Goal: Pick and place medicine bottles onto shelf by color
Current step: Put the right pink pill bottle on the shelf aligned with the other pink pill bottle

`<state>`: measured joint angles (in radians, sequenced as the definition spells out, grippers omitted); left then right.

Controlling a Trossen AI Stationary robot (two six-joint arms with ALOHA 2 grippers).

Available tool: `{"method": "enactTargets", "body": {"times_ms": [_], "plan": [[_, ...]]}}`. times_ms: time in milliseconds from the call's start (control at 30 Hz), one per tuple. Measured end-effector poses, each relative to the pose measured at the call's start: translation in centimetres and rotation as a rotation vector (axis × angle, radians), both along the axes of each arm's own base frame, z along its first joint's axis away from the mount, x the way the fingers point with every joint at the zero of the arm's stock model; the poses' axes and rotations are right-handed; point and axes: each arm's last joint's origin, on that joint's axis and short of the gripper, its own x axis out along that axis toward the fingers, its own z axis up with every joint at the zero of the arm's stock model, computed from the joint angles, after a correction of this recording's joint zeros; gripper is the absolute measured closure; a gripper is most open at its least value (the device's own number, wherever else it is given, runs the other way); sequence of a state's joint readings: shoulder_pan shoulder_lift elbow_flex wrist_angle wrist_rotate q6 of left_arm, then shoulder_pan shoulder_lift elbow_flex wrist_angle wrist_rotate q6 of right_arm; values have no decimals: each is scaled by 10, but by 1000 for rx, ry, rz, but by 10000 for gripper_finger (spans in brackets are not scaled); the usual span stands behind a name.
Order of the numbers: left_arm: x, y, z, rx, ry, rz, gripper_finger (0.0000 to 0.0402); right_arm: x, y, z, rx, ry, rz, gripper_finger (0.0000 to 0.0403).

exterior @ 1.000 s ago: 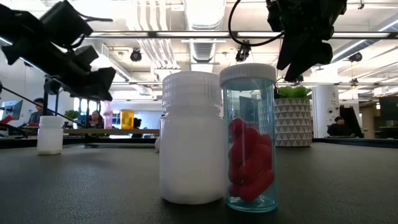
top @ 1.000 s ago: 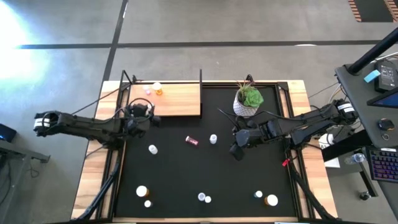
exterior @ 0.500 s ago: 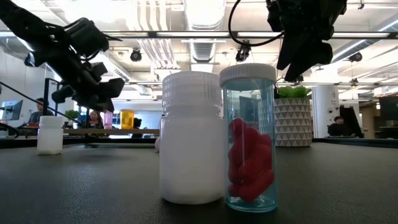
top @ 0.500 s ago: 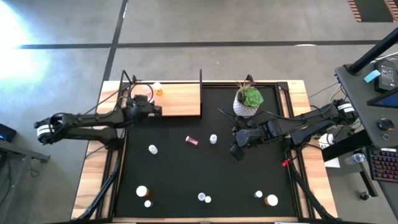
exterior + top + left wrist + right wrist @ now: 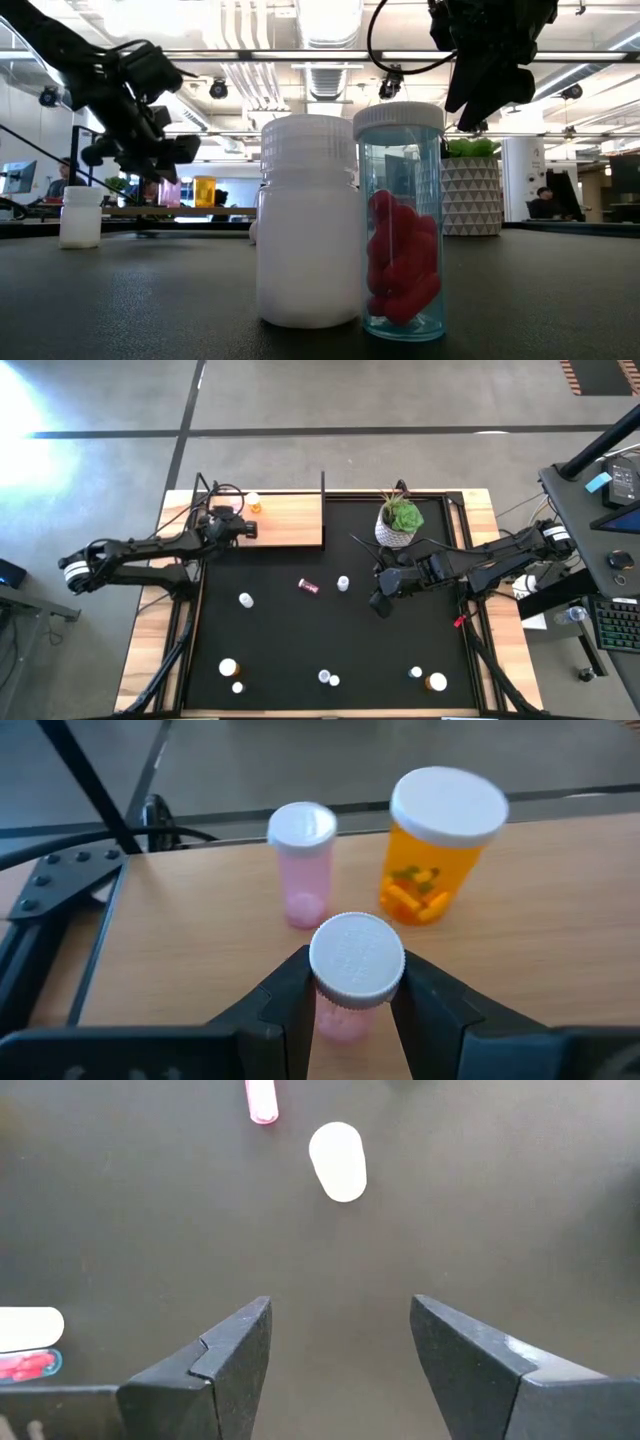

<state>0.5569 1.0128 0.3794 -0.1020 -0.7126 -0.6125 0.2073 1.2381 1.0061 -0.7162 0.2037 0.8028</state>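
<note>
My left gripper (image 5: 243,528) is over the left part of the light wooden shelf (image 5: 290,520), shut on a pink bottle with a white cap (image 5: 356,970). Just beyond it, a second pink bottle (image 5: 303,860) and an orange bottle (image 5: 440,845) stand upright on the shelf. My right gripper (image 5: 378,600) hangs open and empty above the black mat (image 5: 400,640), right of centre. Below it a white bottle (image 5: 338,1162) stands on the mat and a pink bottle (image 5: 260,1100) lies on its side. My left gripper pinches the pink bottle between its two fingers (image 5: 290,990), at the cap and just below it (image 5: 345,1005). The fingers come slanting down from the table's near left. The bottle stands upright in the hold; whether its bottom touches the shelf I cannot tell.
A green plant in a white pot (image 5: 398,520) stands at the mat's far right. Several small bottles are scattered along the mat's near edge (image 5: 228,667) (image 5: 437,682) and one at the left (image 5: 246,599). A white bottle (image 5: 308,220) and a pale blue bottle (image 5: 400,220) stand close to the low camera.
My left gripper has gone toward the table's far edge over the shelf, nearer the two bottles standing there, carrying the pink bottle upright.
</note>
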Motion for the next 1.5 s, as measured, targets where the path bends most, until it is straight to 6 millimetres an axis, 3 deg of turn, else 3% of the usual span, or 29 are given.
{"method": "enactTargets", "body": {"times_ms": [700, 1500], "plan": [[-4, 1, -4, 28, 47, 67, 301, 0, 0, 0, 0, 0, -1, 174], [-3, 0, -5, 10, 76, 12, 301, 0, 0, 0, -1, 0, 0, 174]]}}
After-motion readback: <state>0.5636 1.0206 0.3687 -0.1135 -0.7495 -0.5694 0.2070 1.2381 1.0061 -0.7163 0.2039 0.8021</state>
